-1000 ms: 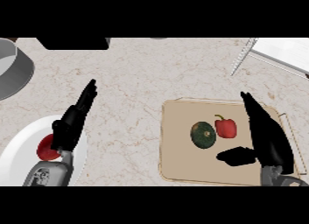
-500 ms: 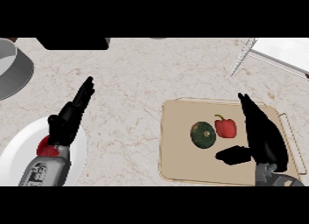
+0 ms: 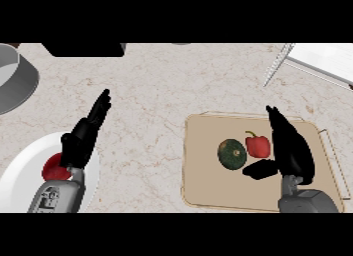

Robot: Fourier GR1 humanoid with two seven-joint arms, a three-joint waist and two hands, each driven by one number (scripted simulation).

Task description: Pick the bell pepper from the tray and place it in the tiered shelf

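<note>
Tray (image 3: 208, 195) holds red pepper (image 3: 258, 146) beside dark green squash (image 3: 232, 154). Right hand (image 3: 290, 150) over tray, fingers straight, released, just beside pepper. Left hand (image 3: 83, 140) fingers straight over plate (image 3: 16, 172); red item (image 3: 55, 170), maybe tomato, half hidden. Shelf (image 3: 319, 60) cut off top right.

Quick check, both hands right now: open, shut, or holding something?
Left hand: open, fingers straight, holding nothing.
Right hand: open, over the tray beside the bell pepper, holding nothing.

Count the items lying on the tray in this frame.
2: a red bell pepper and a dark green squash beside it, on the tray. The right hand may hide more.
</note>
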